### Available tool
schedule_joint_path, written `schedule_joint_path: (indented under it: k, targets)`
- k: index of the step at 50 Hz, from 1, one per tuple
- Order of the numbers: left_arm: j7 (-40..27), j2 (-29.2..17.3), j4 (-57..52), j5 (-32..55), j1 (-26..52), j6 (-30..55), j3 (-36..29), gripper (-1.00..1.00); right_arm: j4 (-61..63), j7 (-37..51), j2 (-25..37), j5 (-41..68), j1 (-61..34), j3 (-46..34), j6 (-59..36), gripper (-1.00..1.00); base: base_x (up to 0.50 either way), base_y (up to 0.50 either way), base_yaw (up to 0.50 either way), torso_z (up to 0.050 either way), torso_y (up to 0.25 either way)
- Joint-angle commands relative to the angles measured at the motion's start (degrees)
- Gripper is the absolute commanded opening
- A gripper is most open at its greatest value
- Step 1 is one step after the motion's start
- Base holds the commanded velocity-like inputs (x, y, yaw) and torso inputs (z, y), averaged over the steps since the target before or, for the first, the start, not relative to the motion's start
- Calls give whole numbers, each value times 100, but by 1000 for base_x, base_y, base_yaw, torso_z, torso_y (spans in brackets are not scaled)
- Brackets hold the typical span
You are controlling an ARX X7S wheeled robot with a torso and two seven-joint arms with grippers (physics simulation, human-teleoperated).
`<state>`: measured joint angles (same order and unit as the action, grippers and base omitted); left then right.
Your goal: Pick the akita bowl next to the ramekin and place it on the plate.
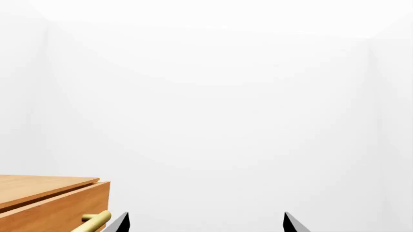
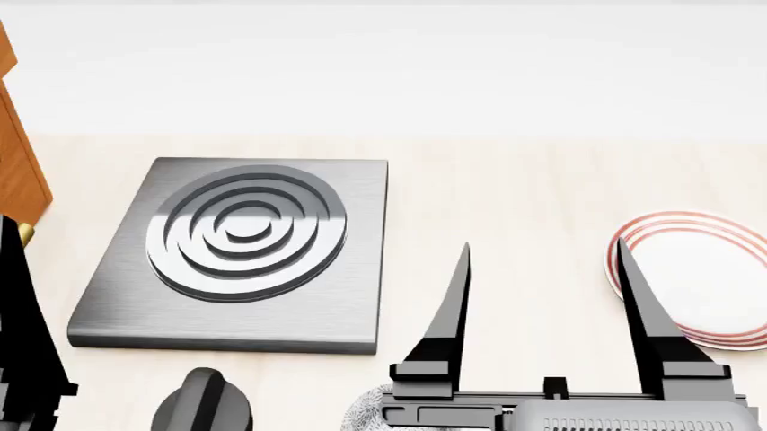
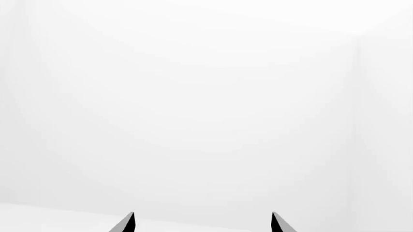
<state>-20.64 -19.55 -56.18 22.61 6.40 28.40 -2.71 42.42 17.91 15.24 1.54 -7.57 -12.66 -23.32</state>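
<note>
The plate (image 2: 707, 301), white with red rings, lies on the counter at the right edge of the head view. My right gripper (image 2: 542, 247) is open above the counter just left of the plate, with nothing between its fingers. In the right wrist view the right gripper (image 3: 202, 222) faces only a white wall. A grey-and-white patterned sliver (image 2: 365, 409), perhaps an akita bowl, shows at the bottom, mostly hidden behind the right gripper's body. The ramekin is out of view. My left gripper (image 1: 205, 223) is open and empty, facing the white wall.
A dark metal stove plate (image 2: 240, 247) with concentric rings lies left of centre. A black knob (image 2: 204, 404) sits in front of it. A wooden cabinet (image 1: 51, 200) with a brass handle (image 1: 96, 221) stands at the left, and my left arm (image 2: 24, 359) is beside it.
</note>
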Motion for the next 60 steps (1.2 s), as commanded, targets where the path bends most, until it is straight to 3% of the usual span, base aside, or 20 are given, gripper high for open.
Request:
schedule_joint_path:
  k: [1, 22, 60]
  targets:
    - [59, 29, -13, -30, -7, -8, 69, 100, -9, -76, -85, -67, -7, 141, -46, 100, 254, 0, 0, 0, 0]
    - [-126, -200, 27, -37, 2, -171, -116, 100, -35, -18, -16, -89, -11, 57, 60, 100, 85, 0, 0, 0, 0]
    - [-349, -430, 132, 66, -31, -383, -270, 100, -64, 105, 55, -37, -14, 20, 28, 100, 0, 0, 0, 0, -163]
